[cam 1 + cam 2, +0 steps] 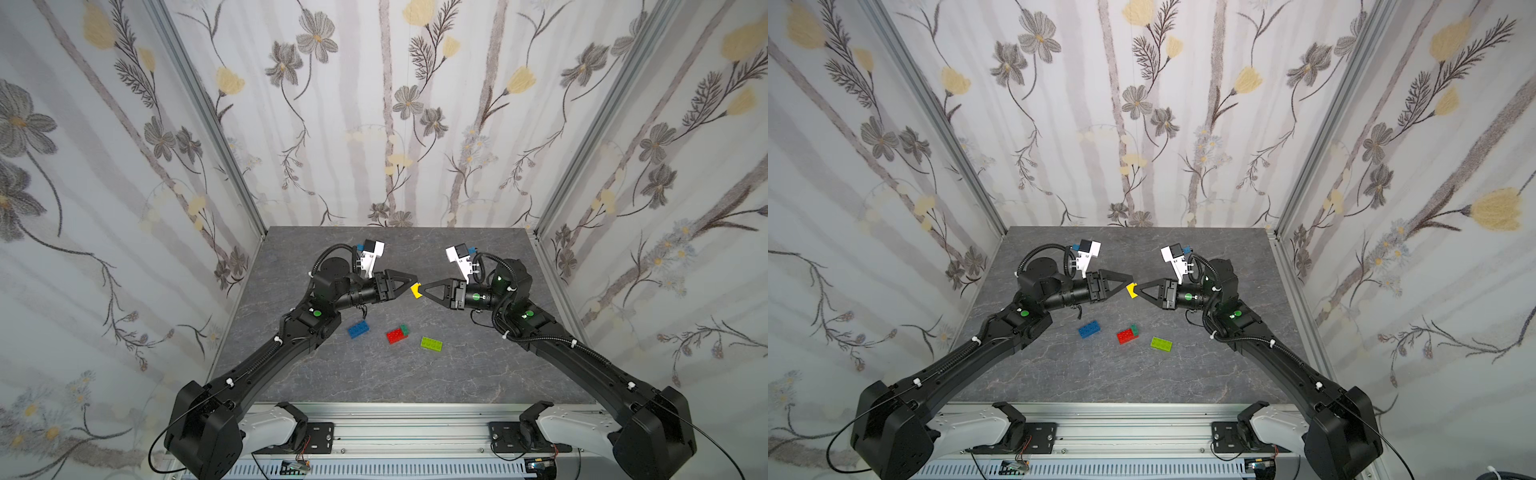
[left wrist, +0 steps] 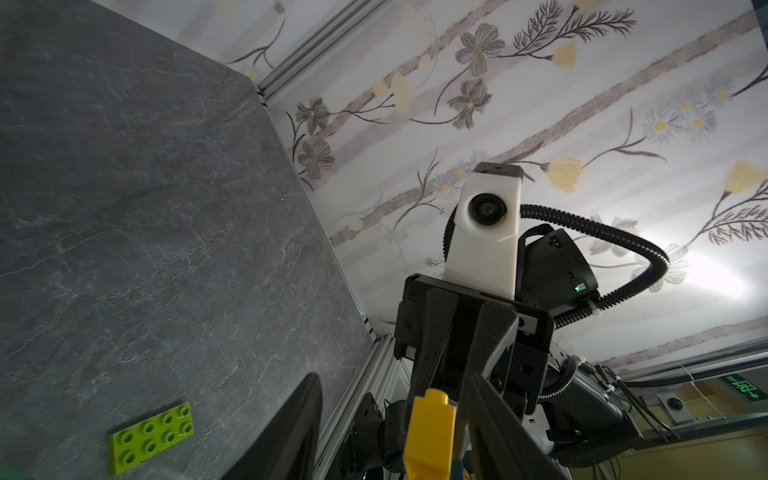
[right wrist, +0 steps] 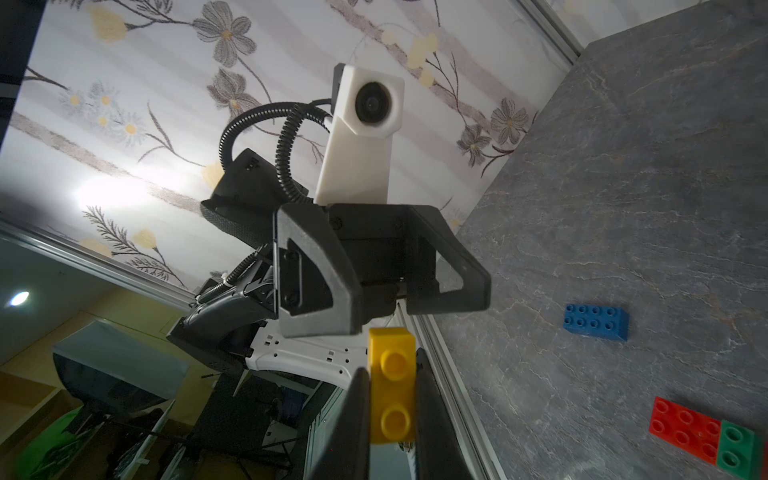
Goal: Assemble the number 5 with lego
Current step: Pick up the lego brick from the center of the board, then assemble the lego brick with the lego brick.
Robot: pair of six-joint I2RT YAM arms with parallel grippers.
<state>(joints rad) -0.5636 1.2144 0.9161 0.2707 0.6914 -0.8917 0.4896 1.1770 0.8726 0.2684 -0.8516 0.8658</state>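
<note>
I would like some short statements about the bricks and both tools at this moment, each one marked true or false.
1. The right tool is shut on the small yellow plastic brick. True.
2. The left tool also clamps the yellow brick. False: its jaws stand open, apart from it.
3. The long blue studded brick lies on the grey stone-look table. True.
4. The long red brick lies alone. False: the short dark green brick is attached at its end.
5. The lime-green brick is stacked on the blue one. False: it lies apart on the table.
</note>
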